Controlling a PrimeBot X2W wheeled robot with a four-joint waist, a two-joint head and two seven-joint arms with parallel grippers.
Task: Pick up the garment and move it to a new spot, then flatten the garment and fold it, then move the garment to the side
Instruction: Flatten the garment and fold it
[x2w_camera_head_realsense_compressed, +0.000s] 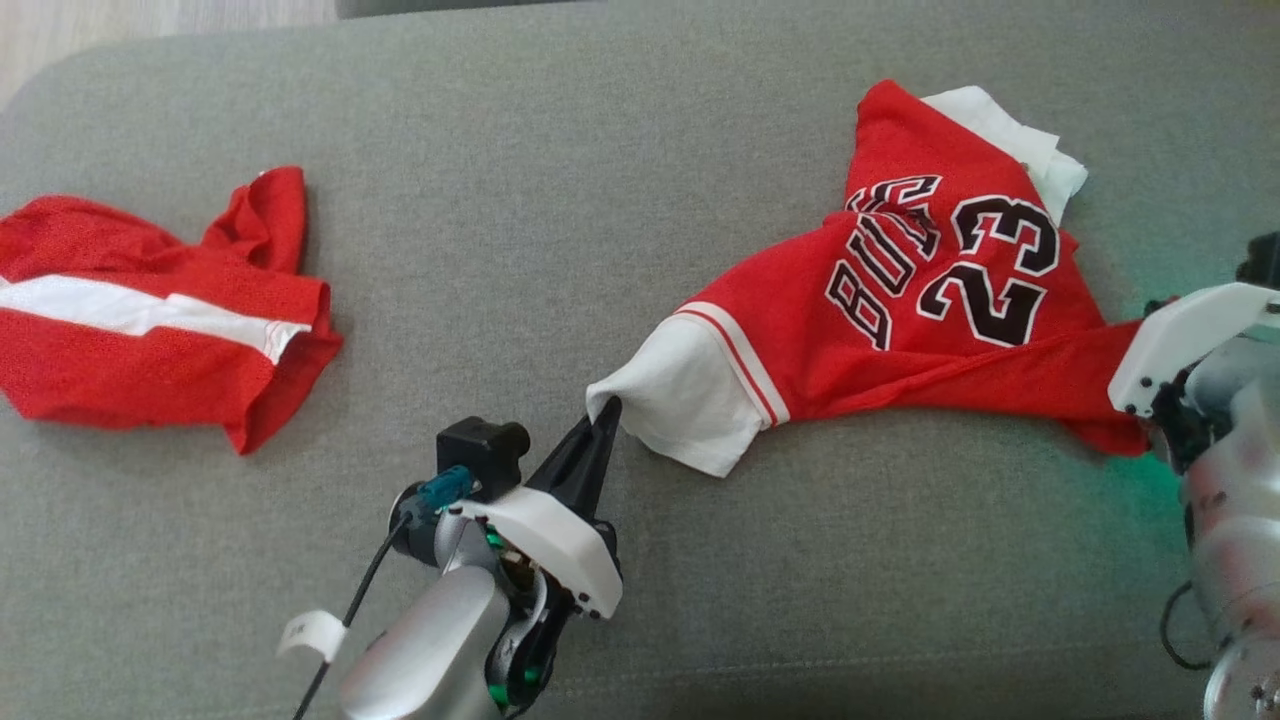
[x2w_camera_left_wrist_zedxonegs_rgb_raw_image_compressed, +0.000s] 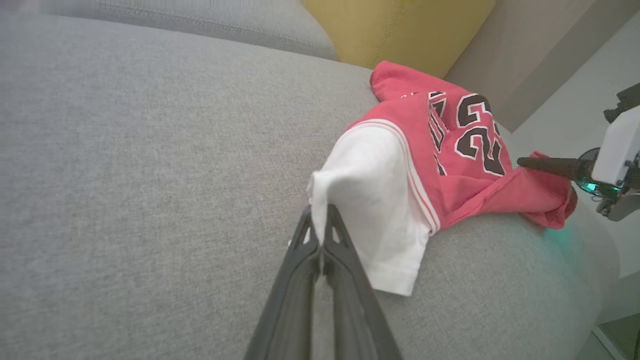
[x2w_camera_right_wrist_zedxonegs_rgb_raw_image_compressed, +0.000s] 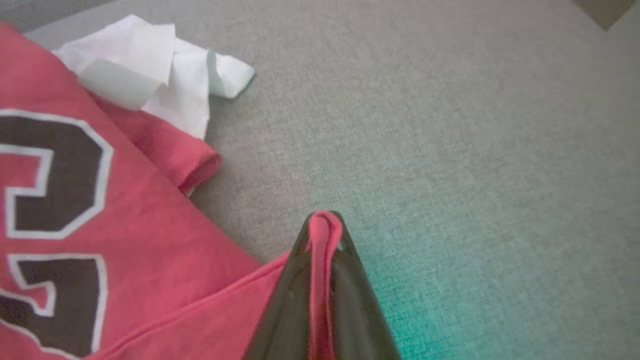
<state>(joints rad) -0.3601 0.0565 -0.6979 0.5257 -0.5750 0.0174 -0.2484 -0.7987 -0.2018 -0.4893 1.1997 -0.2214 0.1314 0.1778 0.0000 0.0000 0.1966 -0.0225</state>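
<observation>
Head view hides fingertips of right gripper (x2w_camera_right_wrist_zedxonegs_rgb_raw_image_compressed: 325, 222); it and left gripper (x2w_camera_head_realsense_compressed: 607, 408) clamp garment (x2w_camera_head_realsense_compressed: 900, 310).

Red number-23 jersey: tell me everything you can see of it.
The red knit jersey with white sleeves and black, white-edged lettering and 23 lies crumpled slantwise across the grey fabric cushion. The left gripper is shut on one white sleeve's edge; the right gripper is shut on a red hem fold.

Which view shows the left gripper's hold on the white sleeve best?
Left wrist view: the left gripper pinches the white sleeve up close. Head view shows it smaller, from above; right wrist view faces the jersey's other end.
</observation>
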